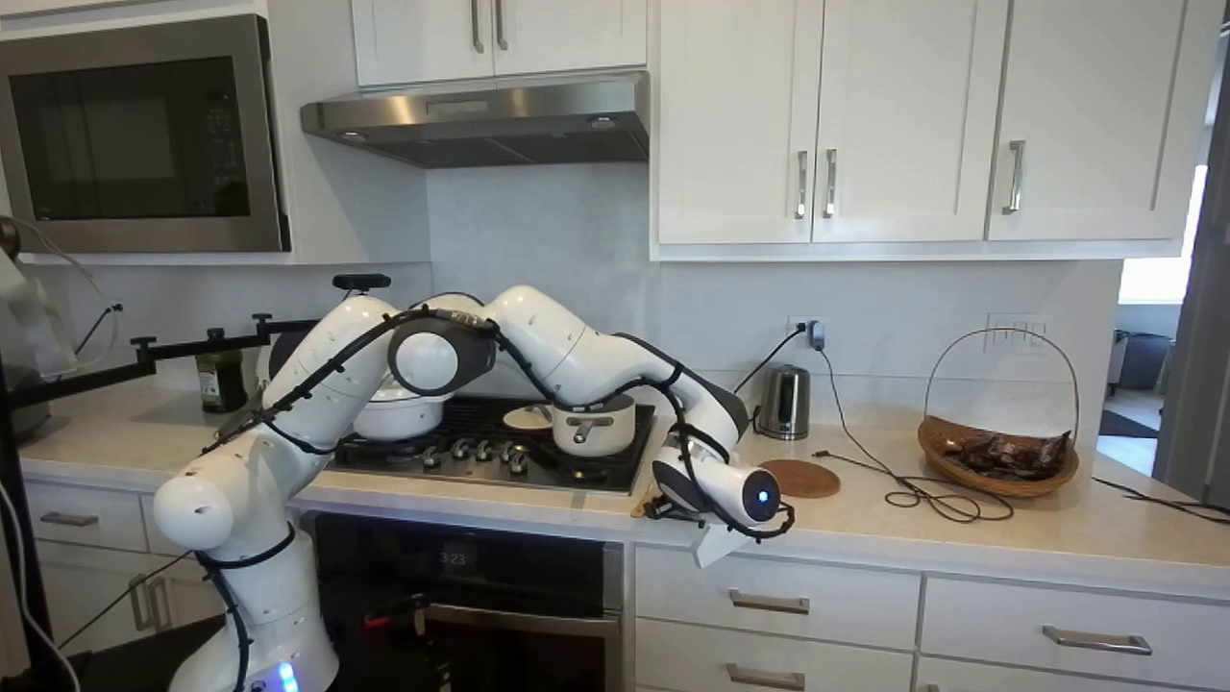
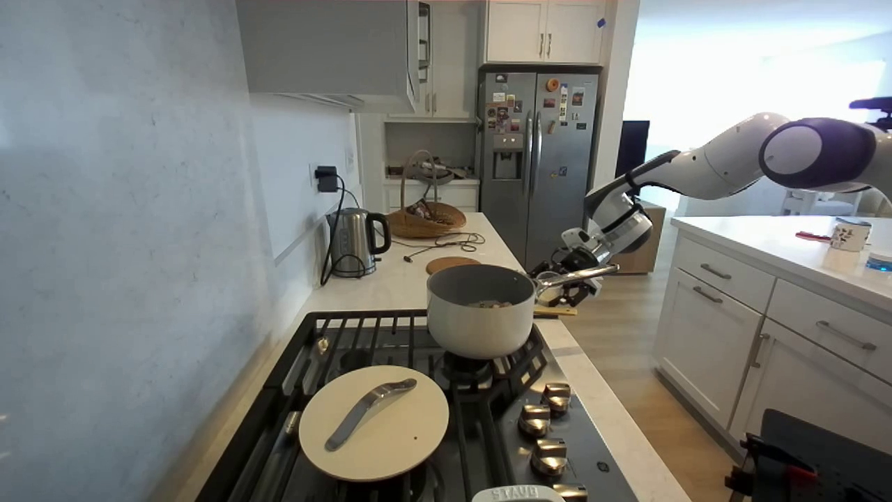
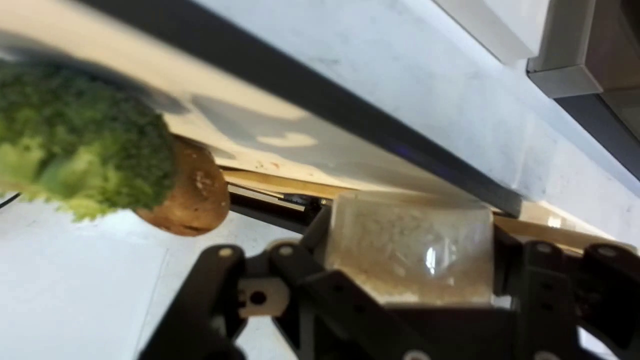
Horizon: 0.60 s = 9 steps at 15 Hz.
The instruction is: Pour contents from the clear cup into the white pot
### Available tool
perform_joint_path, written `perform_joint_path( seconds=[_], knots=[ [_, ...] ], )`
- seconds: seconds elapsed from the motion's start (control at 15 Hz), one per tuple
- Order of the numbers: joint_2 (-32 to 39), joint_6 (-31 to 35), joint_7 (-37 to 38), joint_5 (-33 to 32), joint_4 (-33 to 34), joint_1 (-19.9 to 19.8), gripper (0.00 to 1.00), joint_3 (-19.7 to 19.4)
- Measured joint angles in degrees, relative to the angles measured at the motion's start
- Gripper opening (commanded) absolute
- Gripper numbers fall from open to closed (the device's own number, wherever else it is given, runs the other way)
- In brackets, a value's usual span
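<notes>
The jaws, closed on the clear cup [image 3: 410, 250], hold it beside, not over, the white pot [image 1: 603, 437], which lies leftward in an exterior view.

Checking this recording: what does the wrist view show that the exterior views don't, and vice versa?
Only the wrist view: a broccoli head and a brown lump beside it, perhaps a potato.
Only the exterior views: the kettle and wicker basket, in both.
Shared: the gripper closed on the clear cup, seen in the wrist view and in an exterior view. Whether the wrist view catches the white pot, I cannot tell.
</notes>
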Motion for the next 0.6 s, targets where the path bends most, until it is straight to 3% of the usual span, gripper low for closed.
perform_joint_path(
  seconds=[0.4, 0.6],
  knots=[
    [-1.6, -8.6, -0.1, 5.2, -2.8, 1.4, 0.35, -8.1],
    [-3.1, -9.5, -0.1, 5.5, -3.3, 0.6, 0.35, -8.2]
  ],
)
